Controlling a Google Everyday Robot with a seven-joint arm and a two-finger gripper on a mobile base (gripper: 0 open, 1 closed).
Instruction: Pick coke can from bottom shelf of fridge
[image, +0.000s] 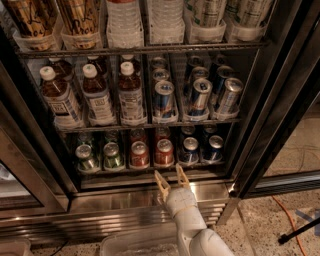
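Just below the coke can (164, 152) on the bottom shelf (120, 172), the gripper (171, 179), spread wide, could clip the neighbouring red can (139, 154) or the shelf rim.

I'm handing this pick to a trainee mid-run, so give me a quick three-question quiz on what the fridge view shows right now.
1. True or false: the gripper is shut on one of the coke cans.
2. Multiple choice: on the bottom shelf, the coke cans stand between
A) green cans and blue cans
B) bottles and tall slim cans
C) two lanes of blue cans
3. Fill in: the gripper hovers in front of the fridge's stainless ____, just below the bottom shelf.

Key: 1 false, it is open and touches no can; 2 A; 3 base.
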